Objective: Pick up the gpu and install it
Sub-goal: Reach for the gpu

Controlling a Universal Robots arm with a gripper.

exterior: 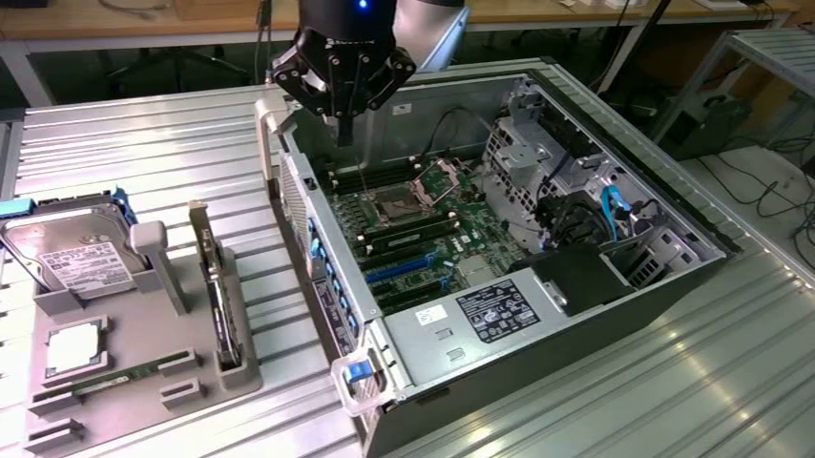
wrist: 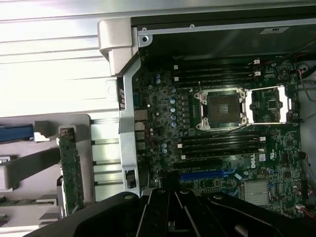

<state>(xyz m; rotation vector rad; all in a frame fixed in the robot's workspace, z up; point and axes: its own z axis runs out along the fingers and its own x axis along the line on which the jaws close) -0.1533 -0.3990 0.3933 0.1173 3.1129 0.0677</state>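
Ribbed metal table holds an open case. The gpu stands edge-up in the rack at lower left, easy to grasp. The gripper at upper centre is closed and empty.

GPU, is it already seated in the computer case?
No, the gpu stands on edge in the gray holder, outside the computer case on the exterior view's left.

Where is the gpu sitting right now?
The gpu stands on edge in the grey holder on the exterior view's left, between the hard drive and the open computer case.
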